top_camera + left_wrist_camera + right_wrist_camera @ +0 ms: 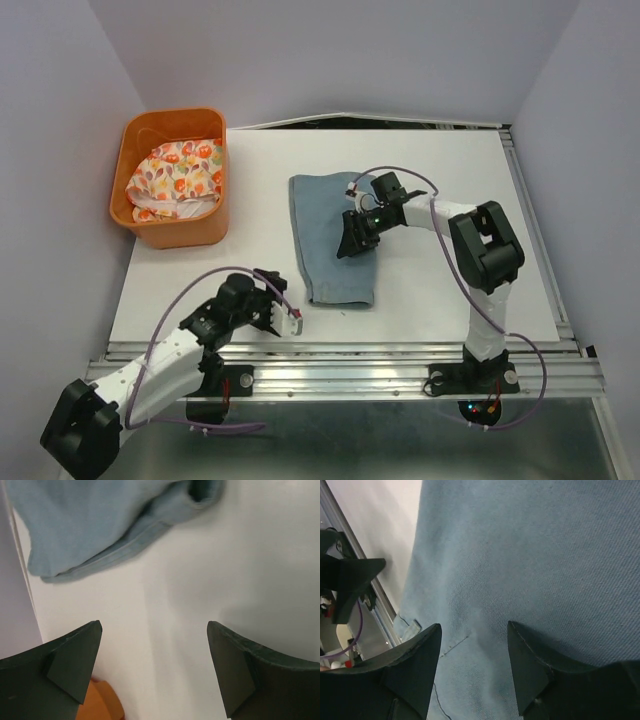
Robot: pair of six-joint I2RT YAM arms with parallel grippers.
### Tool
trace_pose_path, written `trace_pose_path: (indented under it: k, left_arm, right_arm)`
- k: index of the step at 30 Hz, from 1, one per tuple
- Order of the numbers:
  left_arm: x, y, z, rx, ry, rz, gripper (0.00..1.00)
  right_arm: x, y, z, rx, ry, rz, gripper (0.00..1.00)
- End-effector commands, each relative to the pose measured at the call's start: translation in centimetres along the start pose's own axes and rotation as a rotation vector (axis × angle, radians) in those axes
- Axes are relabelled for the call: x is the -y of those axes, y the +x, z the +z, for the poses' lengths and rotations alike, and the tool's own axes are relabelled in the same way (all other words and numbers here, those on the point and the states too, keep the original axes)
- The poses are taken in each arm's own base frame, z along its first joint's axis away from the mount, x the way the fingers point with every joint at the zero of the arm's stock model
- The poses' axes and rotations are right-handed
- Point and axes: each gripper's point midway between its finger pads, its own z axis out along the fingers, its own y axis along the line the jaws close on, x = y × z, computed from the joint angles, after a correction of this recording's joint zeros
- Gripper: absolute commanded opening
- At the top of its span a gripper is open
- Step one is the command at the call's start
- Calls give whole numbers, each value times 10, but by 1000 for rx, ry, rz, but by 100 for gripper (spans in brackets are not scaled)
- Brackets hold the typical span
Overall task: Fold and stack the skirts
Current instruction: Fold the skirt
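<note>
Top view, left to right. At the far left of the table stands an orange basket. The floral skirt lies bundled inside it, unfolded and not yet handled as far as its state shows.

The left gripper hangs near the front edge, just left of the denim's near corner. In its wrist view the fingers stand at their widest over bare table with nothing between them, and the denim skirt's hem lies beyond them, apart.

The denim skirt lies mid-table as a narrow upright oblong, flat and apparently doubled lengthwise.

The right gripper hovers over the skirt's right half. In its wrist view the jaws are partly parted above smooth cloth, no fold is pinched between them, and they hold nothing.

Step in hand, as a judgement: the denim skirt is being folded, with one fold laid and both grippers free.

The next move probably calls for one of two things:
- pinching the near hem at both corners and carrying it to the far edge, to halve the length
- reaching left into the basket for the floral skirt

The second stays with the left arm — the basket lies on its side.
</note>
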Motion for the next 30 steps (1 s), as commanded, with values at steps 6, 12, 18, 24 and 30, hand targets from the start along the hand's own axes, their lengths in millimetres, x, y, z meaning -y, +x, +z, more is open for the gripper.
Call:
trace_pose_path:
  k: [6,12,18,24,30]
  left_arm:
    - [3,-40,23,84,-101,268,99]
    - [29,-62,54,103,40,236,99]
    - [28,-90,62,160,26,185,99]
    - [20,-107,77,144,-12,53,98]
    - [42,-116,66,156,50,103,98]
  right_arm:
    - [41,18,25,-57,37,48,57]
    - [49,29,33,-90,33,103,56]
    - [53,37,36,-110,32,124,55]
    - [55,42,38,-120,30,139,55]
    - [56,46,38,-125,37,144,55]
